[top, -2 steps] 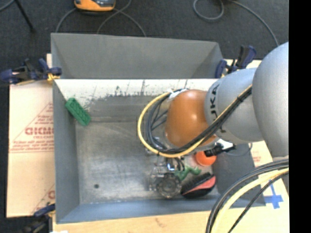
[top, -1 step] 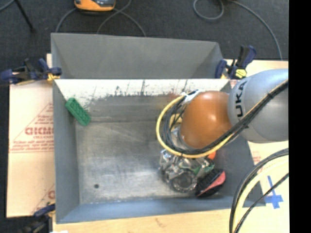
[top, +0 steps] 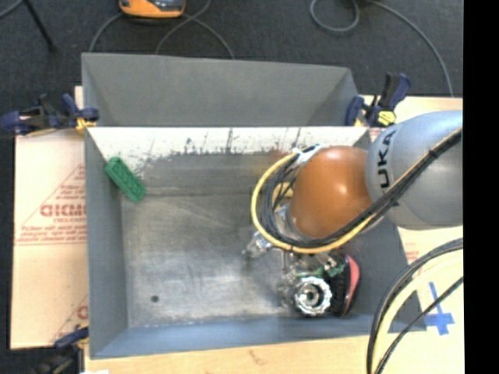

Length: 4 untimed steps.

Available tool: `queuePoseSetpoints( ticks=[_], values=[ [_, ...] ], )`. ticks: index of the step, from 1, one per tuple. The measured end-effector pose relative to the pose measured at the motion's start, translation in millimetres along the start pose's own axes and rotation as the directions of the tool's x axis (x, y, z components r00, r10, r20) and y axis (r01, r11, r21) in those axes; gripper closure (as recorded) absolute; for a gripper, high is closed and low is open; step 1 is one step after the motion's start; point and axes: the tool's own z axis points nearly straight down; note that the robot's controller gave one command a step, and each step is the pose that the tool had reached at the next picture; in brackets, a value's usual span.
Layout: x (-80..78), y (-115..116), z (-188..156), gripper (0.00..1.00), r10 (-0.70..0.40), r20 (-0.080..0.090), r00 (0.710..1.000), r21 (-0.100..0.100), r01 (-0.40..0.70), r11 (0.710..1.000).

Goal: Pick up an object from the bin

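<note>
My gripper (top: 269, 249) hangs low over the right half of the bin, and its metal body shows just under the arm's orange cover. Right below it, in the front right corner, lies a black thing with a red edge and a shiny round metal face (top: 318, 294); the gripper partly covers it. I cannot tell whether the gripper touches it. A green oblong block (top: 125, 179) lies far off, against the left wall near the back left corner.
The arm reaches in over the right rim, its orange cover and yellow cable loops hiding the bin floor at the right. Bare floor stretches across the middle and the left front.
</note>
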Motion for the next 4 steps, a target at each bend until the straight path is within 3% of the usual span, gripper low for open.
queuePoseSetpoints(
  ticks=[2,3,4],
  values=[
    [-7.9,6,3,0.0,-0.037,0.001,0.999,0.002,0.037,0.999],
    [51.7,-62,-74,1.0,-0.1,-0.005,0.995,-0.001,0.1,0.995],
    [51.4,-62,-75,1.0,-0.099,-0.004,0.995,-0.001,0.099,0.995]
  ],
)
